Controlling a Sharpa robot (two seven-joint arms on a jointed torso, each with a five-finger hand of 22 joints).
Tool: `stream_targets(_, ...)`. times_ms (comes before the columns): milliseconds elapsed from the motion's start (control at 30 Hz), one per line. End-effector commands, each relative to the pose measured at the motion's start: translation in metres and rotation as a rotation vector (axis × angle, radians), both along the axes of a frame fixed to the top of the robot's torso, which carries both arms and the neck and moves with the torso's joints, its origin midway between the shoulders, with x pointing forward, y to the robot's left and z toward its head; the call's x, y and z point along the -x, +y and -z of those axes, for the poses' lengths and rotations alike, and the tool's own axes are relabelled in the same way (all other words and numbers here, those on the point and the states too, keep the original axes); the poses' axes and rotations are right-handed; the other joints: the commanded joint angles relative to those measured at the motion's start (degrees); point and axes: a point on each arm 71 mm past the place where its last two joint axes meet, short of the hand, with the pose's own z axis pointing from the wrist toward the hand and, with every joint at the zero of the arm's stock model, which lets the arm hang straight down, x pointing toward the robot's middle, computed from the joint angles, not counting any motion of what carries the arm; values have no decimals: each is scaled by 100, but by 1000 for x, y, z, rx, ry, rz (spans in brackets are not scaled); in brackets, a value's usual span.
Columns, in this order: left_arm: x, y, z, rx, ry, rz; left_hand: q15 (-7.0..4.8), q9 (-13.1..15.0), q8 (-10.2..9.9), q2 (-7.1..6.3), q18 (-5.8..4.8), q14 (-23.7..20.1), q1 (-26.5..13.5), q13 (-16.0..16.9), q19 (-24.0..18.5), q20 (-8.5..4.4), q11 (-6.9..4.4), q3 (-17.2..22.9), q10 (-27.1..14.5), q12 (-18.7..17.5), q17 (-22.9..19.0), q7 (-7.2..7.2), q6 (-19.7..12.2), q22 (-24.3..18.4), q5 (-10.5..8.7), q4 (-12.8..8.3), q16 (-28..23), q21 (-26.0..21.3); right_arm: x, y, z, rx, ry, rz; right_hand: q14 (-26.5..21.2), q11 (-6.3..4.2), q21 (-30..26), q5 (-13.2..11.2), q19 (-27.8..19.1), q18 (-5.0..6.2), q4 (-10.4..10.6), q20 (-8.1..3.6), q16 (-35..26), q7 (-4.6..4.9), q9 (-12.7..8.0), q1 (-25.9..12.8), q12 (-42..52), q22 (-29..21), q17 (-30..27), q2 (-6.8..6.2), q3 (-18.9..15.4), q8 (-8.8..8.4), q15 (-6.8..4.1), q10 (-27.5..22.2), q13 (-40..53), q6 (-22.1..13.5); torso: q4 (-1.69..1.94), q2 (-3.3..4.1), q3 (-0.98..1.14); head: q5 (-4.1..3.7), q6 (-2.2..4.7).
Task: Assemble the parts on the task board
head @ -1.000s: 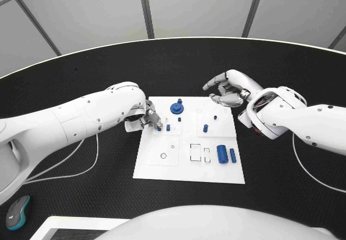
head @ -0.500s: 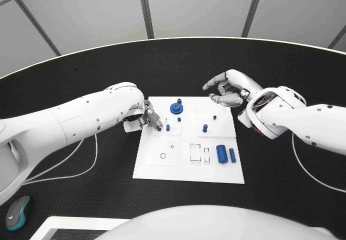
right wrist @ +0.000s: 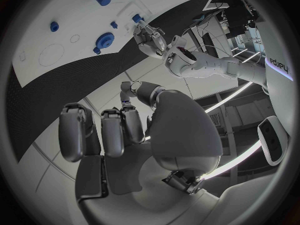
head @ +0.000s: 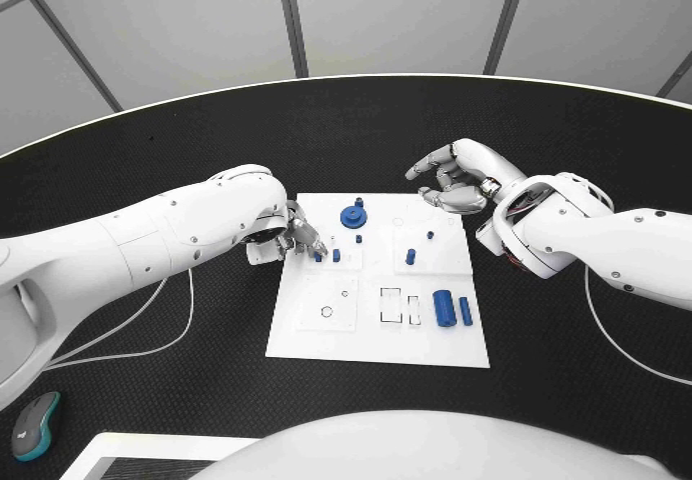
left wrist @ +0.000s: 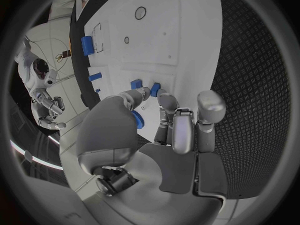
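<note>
The white task board (head: pixel 378 335) lies mid-table. My left hand (head: pixel 299 238) is at its far left part, thumb and a finger slightly apart above a small blue peg (left wrist: pixel 154 89) that stands in the board beside a second peg (left wrist: pixel 136 84). Both pegs (head: pixel 317 255) (head: pixel 336 255) show just off the fingertips. A blue round knob (head: pixel 353 215) stands behind them. More small pegs (head: pixel 411 256) stand on the right half, and a blue cylinder (head: pixel 444 307) lies with a thin bar (head: pixel 466 310). My right hand (head: pixel 459 178) hovers beyond the far right corner, fingers curled, holding nothing.
Open rectangular slots (head: pixel 392 305) and a round hole (head: pixel 327 311) mark the board's near half. A teal and grey object (head: pixel 32 425) lies at the near left. A thin cable (head: pixel 144 340) runs over the black table by my left arm.
My left hand's fingers have shifted very slightly at the pegs. The right hand has stayed where it was.
</note>
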Motion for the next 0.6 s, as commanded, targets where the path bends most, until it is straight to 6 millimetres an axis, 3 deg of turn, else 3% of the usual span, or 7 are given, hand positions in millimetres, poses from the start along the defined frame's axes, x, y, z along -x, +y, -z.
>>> stream_targets(33, 0, 1, 0, 3, -4, -4, -18, -22, -101, -28, -30, 327, 16, 12, 19, -13, -14, -176, -28, 20, 362, 41, 6, -6, -32, 95, -14, -26, 0, 0, 0, 0, 0, 0, 427, 12, -21, 18, 213, 69, -20, 24, -20, 26, -7, -30, -27, 799, 785, 2, -9, -20, 27, -31, 369, 13, 1, -1, 2, 1, 0)
stream_targets(300, -1, 4, -1, 12, -17, -22, -9, -66, -110, 7, -30, 325, 82, 18, 29, -4, -2, -831, -27, 17, 352, 52, 16, -10, -24, 519, -19, -35, 0, 0, 0, 1, 0, 1, 427, 12, -21, 18, 213, 69, -20, 24, -20, 26, -7, -30, -27, 799, 785, 2, -9, -20, 27, -31, 369, 13, 3, -1, -2, 3, 0)
stream_targets(600, 0, 10, -2, 24, -22, -44, -2, -92, -115, 95, -27, 323, -65, 8, 29, 0, 7, -1286, -30, 9, 346, 59, 23, -26, -30, 554, -22, -50, -1, -1, 0, 1, -1, 1, 427, 12, -21, 18, 213, 69, -20, 24, -20, 26, -7, -30, -27, 799, 785, 2, -9, -20, 27, -31, 369, 13, 2, -5, 1, 20, 0)
